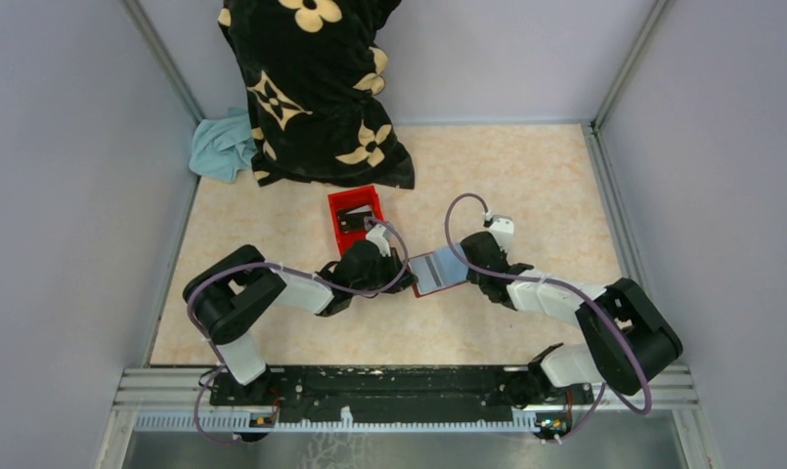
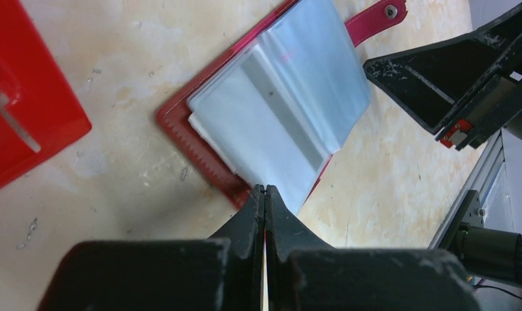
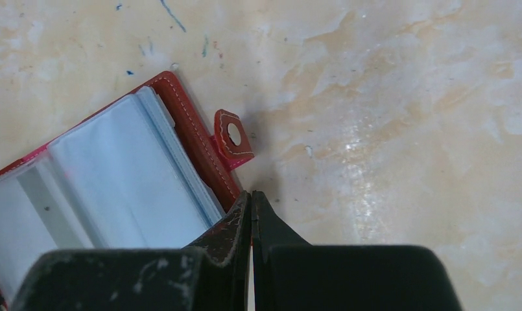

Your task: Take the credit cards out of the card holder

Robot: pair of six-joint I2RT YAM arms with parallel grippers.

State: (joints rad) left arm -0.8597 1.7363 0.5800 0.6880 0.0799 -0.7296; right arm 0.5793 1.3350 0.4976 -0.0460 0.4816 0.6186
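The dark red card holder [image 1: 420,285] lies open on the table between my two grippers. Pale blue-grey clear plastic sleeves [image 1: 440,266] fill its inside and fan up in layers [image 2: 290,97] [image 3: 115,175]. Its red edge [image 2: 193,139] [image 3: 193,136] shows around them. The clasp strap [image 3: 232,136] [image 2: 378,16] sticks out on the right side. My left gripper [image 1: 406,274] [image 2: 265,189] is shut, its tips on the holder's left corner. My right gripper [image 1: 470,271] [image 3: 251,193] is shut too, tips at the holder's right edge just below the strap.
A bright red plastic open box [image 1: 355,217] [image 2: 24,97] stands just behind the left gripper. A black floral fabric bundle [image 1: 311,88] and a teal cloth [image 1: 223,147] sit at the back left. Grey walls enclose the table on three sides.
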